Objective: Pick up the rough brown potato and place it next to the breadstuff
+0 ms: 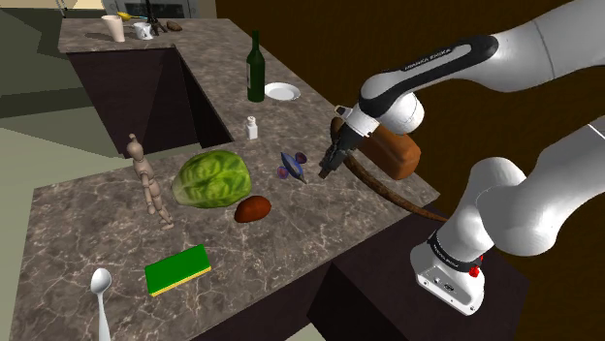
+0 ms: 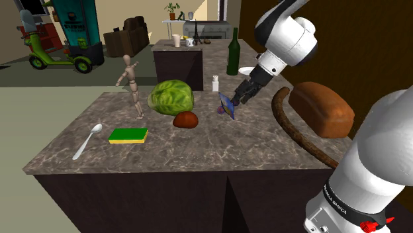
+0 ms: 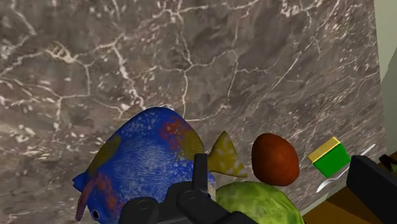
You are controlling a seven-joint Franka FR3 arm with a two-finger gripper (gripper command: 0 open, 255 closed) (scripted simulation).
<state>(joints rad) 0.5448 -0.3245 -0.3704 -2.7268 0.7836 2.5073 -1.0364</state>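
Observation:
The reddish-brown potato (image 1: 253, 208) (image 2: 186, 120) (image 3: 275, 159) lies on the marble counter (image 1: 97, 223), just in front of a green cabbage (image 1: 211, 179) (image 2: 171, 97) (image 3: 254, 202). The brown bread loaf (image 1: 393, 153) (image 2: 322, 109) sits at the counter's edge nearest the arm. My gripper (image 1: 328, 167) (image 2: 239, 98) (image 3: 286, 181) hangs open above the counter between loaf and potato, right beside a blue fish toy (image 1: 293, 167) (image 2: 227, 106) (image 3: 143, 159). It holds nothing.
A green-and-yellow sponge (image 1: 178, 268) (image 2: 128, 135), a spoon (image 1: 100, 295) and a wooden mannequin (image 1: 145, 179) stand farther along. A green bottle (image 1: 256, 70), white plate (image 1: 282, 92) and small shaker (image 1: 251, 127) are behind. A brown curved band (image 1: 388, 194) lies by the loaf.

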